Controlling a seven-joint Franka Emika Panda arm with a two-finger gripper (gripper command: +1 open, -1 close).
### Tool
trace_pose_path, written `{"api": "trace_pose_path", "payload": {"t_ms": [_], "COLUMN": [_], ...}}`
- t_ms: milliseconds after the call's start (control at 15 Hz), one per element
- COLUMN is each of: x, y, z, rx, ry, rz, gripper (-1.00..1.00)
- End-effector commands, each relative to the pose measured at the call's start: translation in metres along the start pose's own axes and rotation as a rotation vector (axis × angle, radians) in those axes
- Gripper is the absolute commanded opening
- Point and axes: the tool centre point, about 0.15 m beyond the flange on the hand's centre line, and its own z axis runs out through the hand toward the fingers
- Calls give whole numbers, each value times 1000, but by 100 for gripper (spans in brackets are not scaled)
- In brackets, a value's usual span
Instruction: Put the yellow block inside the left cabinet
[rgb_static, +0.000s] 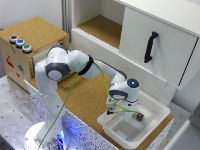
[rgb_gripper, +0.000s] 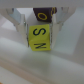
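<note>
Gripping the yellow block (rgb_gripper: 40, 38) between 2 fingers (rgb_gripper: 20, 22), the gripper (rgb_static: 116, 107) hung over the white tray (rgb_static: 155, 106) | a dark purple block (rgb_static: 140, 117) lay in that tray | the left cabinet (rgb_static: 102, 27) stood open well beyond, cork floor showing

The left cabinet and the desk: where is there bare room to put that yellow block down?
The left cabinet shows a bare cork floor. The cork desk between the button box and white tray is mostly free. The tray is mostly empty: the gripper holds the yellow block beside a dark object.
</note>
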Motion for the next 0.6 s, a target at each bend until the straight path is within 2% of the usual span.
{"api": "trace_pose_path", "payload": {"t_ms": [0, 333, 533], "x": [-9, -31, -52], "y": [-8, -47, -74], "z": [-25, -83, -121], "rx": [126, 247, 292], "ry": [107, 164, 217], "rz": [-127, -406, -573], "gripper": [-100, -100, -100]}}
